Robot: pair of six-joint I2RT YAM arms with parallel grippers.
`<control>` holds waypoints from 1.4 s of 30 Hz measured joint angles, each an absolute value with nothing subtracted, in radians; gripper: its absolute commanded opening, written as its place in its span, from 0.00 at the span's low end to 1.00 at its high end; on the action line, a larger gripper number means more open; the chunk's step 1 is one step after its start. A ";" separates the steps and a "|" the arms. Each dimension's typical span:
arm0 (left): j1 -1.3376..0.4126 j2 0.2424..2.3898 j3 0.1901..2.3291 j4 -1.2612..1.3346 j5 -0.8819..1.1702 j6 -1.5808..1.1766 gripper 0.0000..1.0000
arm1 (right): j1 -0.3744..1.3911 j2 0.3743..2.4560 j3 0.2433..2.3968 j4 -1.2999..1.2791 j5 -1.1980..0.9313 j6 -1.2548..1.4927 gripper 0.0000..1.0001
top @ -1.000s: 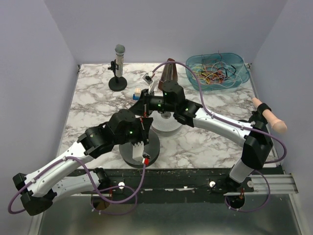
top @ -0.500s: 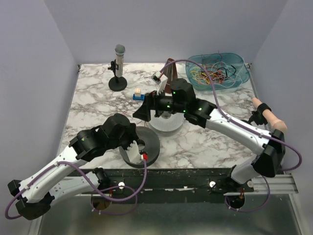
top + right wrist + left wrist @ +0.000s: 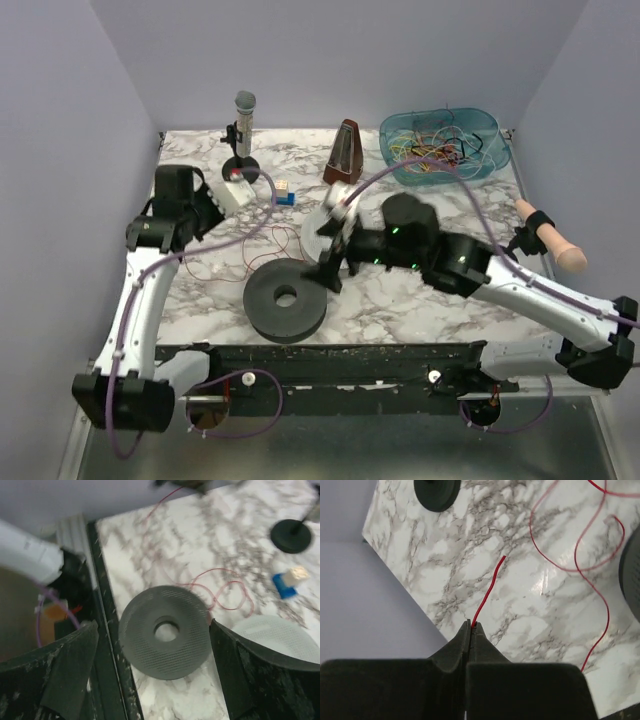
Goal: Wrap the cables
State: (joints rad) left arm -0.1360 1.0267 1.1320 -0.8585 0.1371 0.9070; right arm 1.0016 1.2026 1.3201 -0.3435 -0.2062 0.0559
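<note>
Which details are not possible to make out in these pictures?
Left wrist view: the red cable runs off the top edge; the shut left gripper hides its held part.
Top view: the tangled cables in the basket are too small to count.
Right wrist view: blurred; the white disc is cut off by the right edge.

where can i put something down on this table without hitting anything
The table is bare at the near left corner, between the left arm and the black disc, and at the back between the microphone stand and the metronome. The middle is crowded: red wire loops, the disc and the open right claw.
</note>
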 measured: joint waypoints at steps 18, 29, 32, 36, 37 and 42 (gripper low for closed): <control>0.165 1.049 1.154 -0.640 0.416 0.348 0.00 | 1.573 1.598 0.768 0.310 0.433 -0.829 1.00; 0.165 1.065 1.180 -0.629 0.482 0.320 0.00 | 1.576 1.767 0.767 0.550 0.546 -1.001 0.47; 0.165 1.066 1.192 -0.629 0.495 0.316 0.00 | 1.576 1.799 0.767 0.575 0.559 -1.017 0.22; 0.165 1.068 1.208 -0.631 0.513 0.317 0.00 | 1.576 1.789 0.772 0.589 0.587 -1.024 0.01; 0.165 1.068 1.210 -0.631 0.517 0.317 0.00 | 1.576 1.775 0.781 0.583 0.596 -1.021 0.01; 0.165 1.068 1.238 -0.658 0.568 0.334 0.00 | 1.537 1.588 0.885 0.393 0.533 -0.834 0.01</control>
